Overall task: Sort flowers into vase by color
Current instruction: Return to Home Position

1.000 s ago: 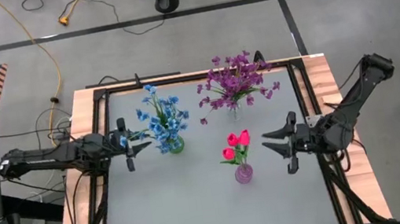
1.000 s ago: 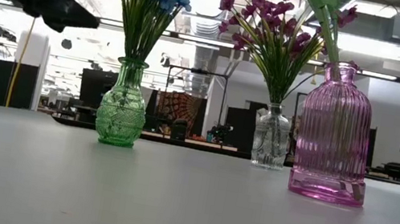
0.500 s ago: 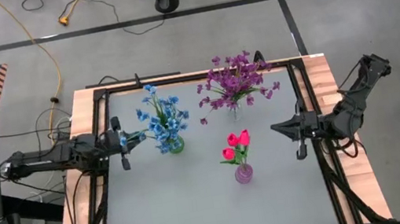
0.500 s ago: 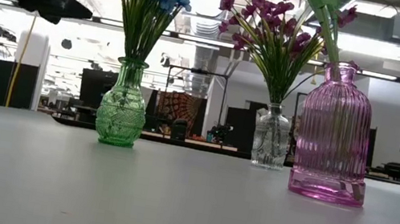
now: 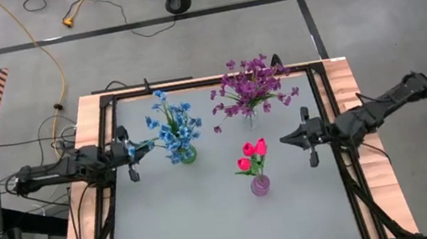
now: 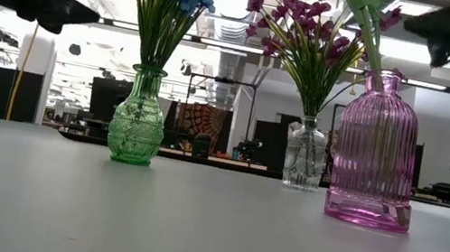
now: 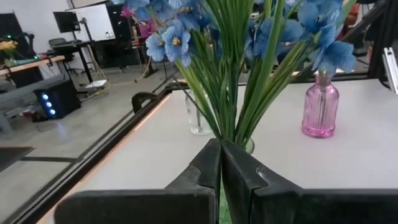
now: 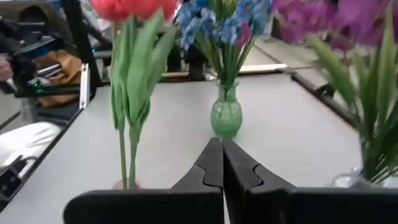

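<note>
Blue flowers (image 5: pixel 174 130) stand with their stems in a green glass vase (image 6: pixel 137 120). Purple flowers (image 5: pixel 249 89) stand in a clear vase (image 6: pixel 304 154). Pink-red tulip buds (image 5: pixel 253 156) stand in a pink ribbed vase (image 6: pixel 376 151). My left gripper (image 5: pixel 150 144) is shut and level, just left of the blue flowers, and its tips (image 7: pixel 221 144) point at the stems. My right gripper (image 5: pixel 283 138) is shut and level, right of the tulips, with nothing between its fingers (image 8: pixel 222 142).
All three vases rest on their bases on the grey table top (image 5: pixel 211 213), which has a dark frame rail (image 5: pixel 328 119) along its edges. The near half of the table holds only the pink vase of tulips. Beyond the table the low view shows a room with desks and screens.
Both grippers have shut from open. My right gripper has shifted a little toward the far edge and turned level, while its arm has stretched out low toward the right edge. My left gripper has drawn back slightly toward the left edge. The flowers and vases have not moved.
</note>
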Robot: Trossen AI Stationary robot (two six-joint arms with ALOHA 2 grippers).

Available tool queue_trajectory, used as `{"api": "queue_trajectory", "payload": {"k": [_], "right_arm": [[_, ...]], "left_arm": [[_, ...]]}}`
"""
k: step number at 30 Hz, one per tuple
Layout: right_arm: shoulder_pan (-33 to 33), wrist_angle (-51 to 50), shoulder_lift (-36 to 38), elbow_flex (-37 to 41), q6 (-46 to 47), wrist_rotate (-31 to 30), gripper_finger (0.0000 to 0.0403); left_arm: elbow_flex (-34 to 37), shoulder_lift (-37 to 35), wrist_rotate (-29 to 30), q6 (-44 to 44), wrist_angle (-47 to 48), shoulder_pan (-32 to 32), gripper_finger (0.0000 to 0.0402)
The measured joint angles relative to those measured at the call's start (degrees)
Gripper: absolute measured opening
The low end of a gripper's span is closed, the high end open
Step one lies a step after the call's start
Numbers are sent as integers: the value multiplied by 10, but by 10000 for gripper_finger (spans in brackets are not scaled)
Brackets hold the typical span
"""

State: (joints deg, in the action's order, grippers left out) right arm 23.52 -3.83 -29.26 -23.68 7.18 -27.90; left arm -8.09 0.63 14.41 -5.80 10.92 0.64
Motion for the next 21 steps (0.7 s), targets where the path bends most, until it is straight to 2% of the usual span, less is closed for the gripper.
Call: {"api": "queue_trajectory", "payload": {"k": [3,10,21], "right_arm": [[-41,-2,19,18,0,38,20],[-95,-5,86,66,-15,80,21],[-132,-4,227,175,-1,90,22]], "left_arm": [[1,-5,0,-4,2,-6,0],[1,-5,2,-17,-4,-20,0],[1,-5,2,-19,-19,-30,0]]}}
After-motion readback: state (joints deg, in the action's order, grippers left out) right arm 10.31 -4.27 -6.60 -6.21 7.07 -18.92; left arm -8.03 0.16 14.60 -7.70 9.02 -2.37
